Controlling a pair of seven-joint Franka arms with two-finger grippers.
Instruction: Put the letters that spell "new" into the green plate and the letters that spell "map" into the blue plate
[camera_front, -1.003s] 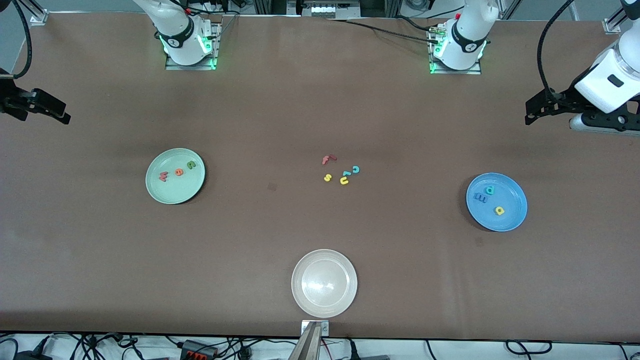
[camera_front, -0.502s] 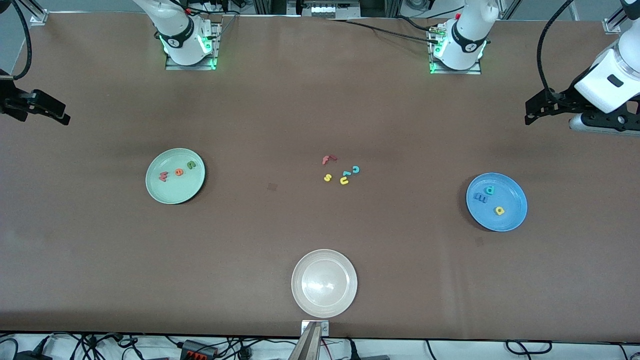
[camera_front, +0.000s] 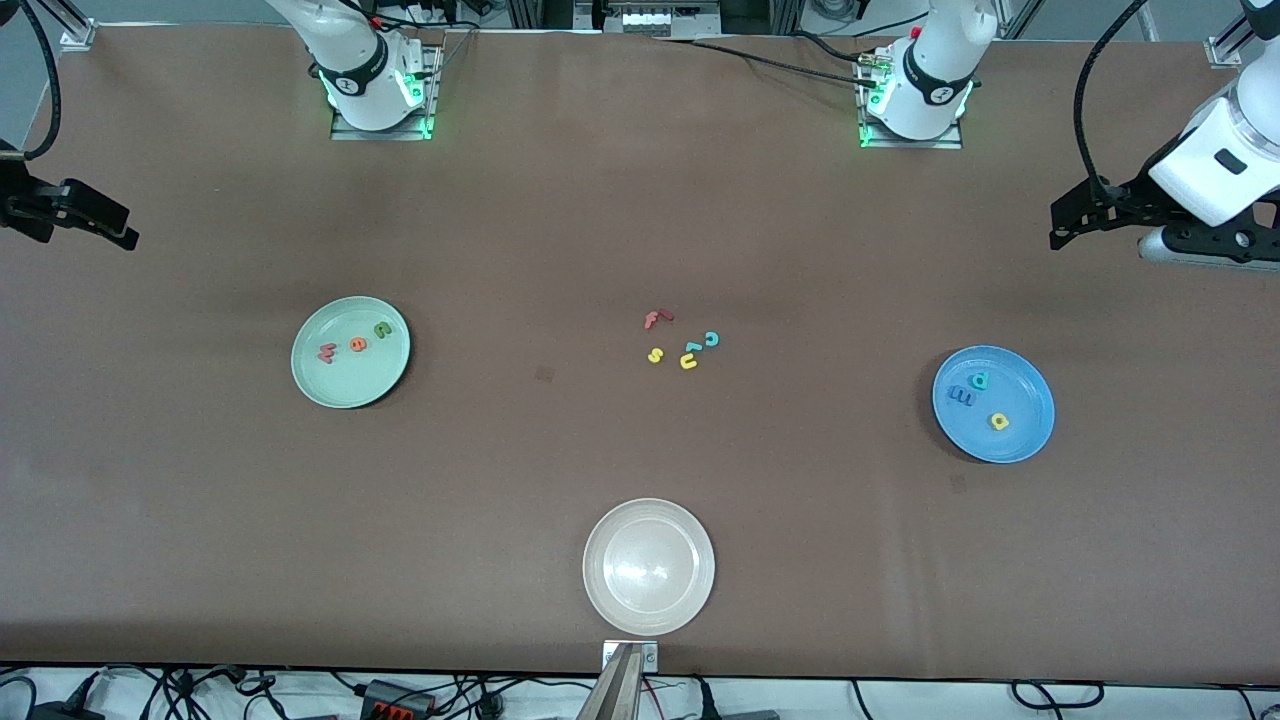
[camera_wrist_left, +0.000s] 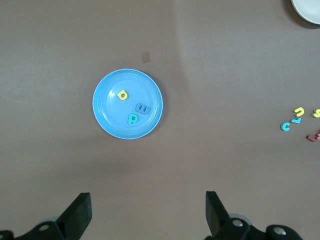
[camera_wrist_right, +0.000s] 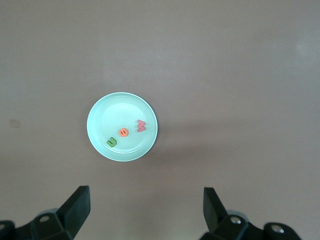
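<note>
Both words sit sorted: green plate (camera_front: 350, 385) and blue plate (camera_front: 1020, 440) filled. Left gripper (camera_front: 1075, 225) and right gripper (camera_front: 100, 225) hang wide, empty, over the table ends; only risk is a needless reach scattering the leftover letters (camera_front: 686, 345)

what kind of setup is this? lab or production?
Likely a robotics lab bench: two arm bases bolted to a brown table, cables along its edge, toy letters and plates as test props.

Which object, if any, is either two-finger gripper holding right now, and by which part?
Nothing is held. The left gripper and the right gripper both hang open and empty above the table ends, apart from the pale mint-green plate and the bright sky-blue plate.
</note>
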